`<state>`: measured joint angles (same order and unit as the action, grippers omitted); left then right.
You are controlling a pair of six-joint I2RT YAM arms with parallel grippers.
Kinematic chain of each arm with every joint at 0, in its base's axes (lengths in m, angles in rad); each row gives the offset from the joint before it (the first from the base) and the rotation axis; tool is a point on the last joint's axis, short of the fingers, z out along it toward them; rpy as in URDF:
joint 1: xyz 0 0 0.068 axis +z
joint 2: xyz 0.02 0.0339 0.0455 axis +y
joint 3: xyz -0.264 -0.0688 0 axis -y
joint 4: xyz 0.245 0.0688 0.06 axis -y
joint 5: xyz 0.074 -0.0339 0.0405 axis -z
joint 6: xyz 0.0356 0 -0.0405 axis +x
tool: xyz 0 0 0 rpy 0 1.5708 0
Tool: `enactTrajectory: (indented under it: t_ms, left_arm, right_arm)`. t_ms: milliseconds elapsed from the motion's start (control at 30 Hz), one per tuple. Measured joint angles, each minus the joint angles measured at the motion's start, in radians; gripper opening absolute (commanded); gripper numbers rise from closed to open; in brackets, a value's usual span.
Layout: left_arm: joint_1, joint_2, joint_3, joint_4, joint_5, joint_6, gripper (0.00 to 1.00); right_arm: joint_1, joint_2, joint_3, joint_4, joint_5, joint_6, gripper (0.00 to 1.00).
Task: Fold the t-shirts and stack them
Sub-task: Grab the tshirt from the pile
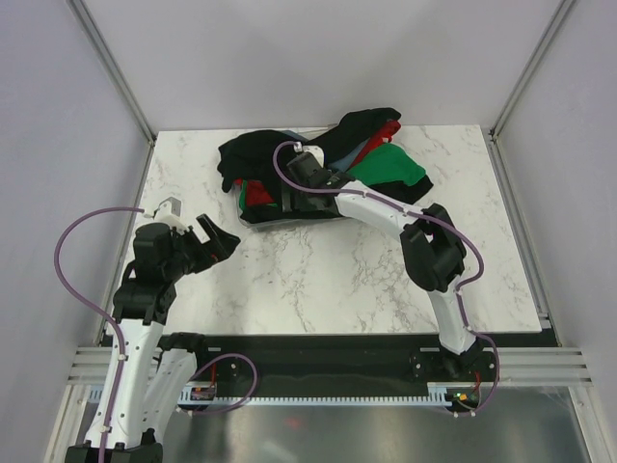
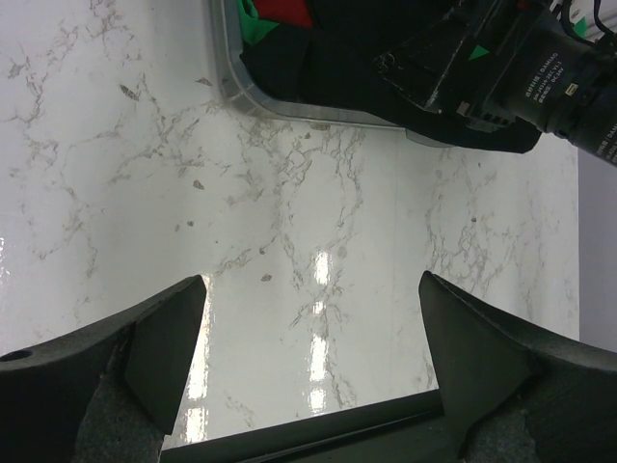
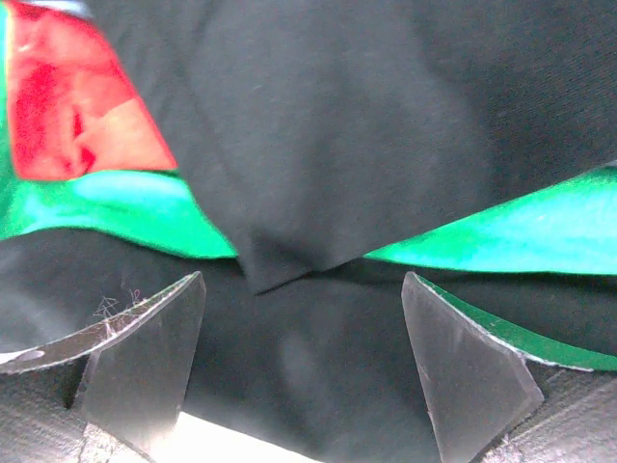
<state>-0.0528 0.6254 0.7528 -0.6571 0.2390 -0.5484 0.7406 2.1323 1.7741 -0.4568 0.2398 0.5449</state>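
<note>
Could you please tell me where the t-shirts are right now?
In the top view the t-shirts lie heaped at the table's far middle, spilling from a grey bin, with the right tool directly over them.

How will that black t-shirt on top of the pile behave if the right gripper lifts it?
Probably floppy: the black t-shirt lies draped in folds over the green t-shirt, so it should sag from one pinch. Thin cloth, so likely light. It may drag the green one along, since they overlap.

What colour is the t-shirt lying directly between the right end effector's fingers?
Black t-shirt; clearest in the right wrist view.
</note>
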Motion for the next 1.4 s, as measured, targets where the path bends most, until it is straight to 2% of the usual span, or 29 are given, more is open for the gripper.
enactTrajectory:
  t_ms: [533, 633, 667, 767, 1033, 1100, 1133, 1233, 1267, 1333, 1367, 1400]
  left_arm:
    - [0.000, -0.007, 0.000, 0.000, 0.000, 0.000, 1.00]
    - [0.000, -0.007, 0.000, 0.000, 0.000, 0.000, 1.00]
    - [0.000, -0.007, 0.000, 0.000, 0.000, 0.000, 1.00]
    - [0.000, -0.007, 0.000, 0.000, 0.000, 0.000, 1.00]
    - [0.000, -0.007, 0.000, 0.000, 0.000, 0.000, 1.00]
    - [0.000, -0.010, 0.000, 0.000, 0.000, 0.000, 1.00]
    - [0.000, -0.011, 0.000, 0.000, 0.000, 0.000, 1.00]
    - [0.000, -0.013, 0.000, 0.000, 0.000, 0.000, 1.00]
    - [0.000, -0.015, 0.000, 0.000, 0.000, 0.000, 1.00]
    - [0.000, -0.017, 0.000, 0.000, 0.000, 0.000, 1.00]
    - [0.000, -0.018, 0.000, 0.000, 0.000, 0.000, 1.00]
    - [0.000, -0.018, 0.000, 0.000, 0.000, 0.000, 1.00]
  right_arm:
    - [0.139, -0.069, 0.000, 0.043, 0.010, -0.073, 0.93]
    - [0.139, -0.069, 0.000, 0.045, 0.004, -0.085, 0.82]
    - [0.139, -0.069, 0.000, 0.046, 0.003, -0.091, 0.74]
    - [0.139, -0.069, 0.000, 0.046, 0.002, -0.108, 0.60]
    - [0.140, -0.024, 0.000, 0.050, -0.010, -0.127, 0.63]
    - [0.140, -0.013, -0.002, 0.049, -0.014, -0.132, 0.57]
    - [0.140, -0.010, -0.003, 0.050, -0.014, -0.135, 0.47]
    - [0.138, -0.008, -0.003, 0.051, -0.008, -0.146, 0.34]
    - [0.138, -0.008, -0.003, 0.052, -0.006, -0.153, 0.22]
    - [0.139, -0.007, -0.001, 0.051, -0.001, -0.165, 0.06]
    - [0.138, -0.006, 0.004, 0.047, 0.002, -0.171, 0.00]
    - [0.138, -0.005, 0.010, 0.041, 0.004, -0.177, 0.00]
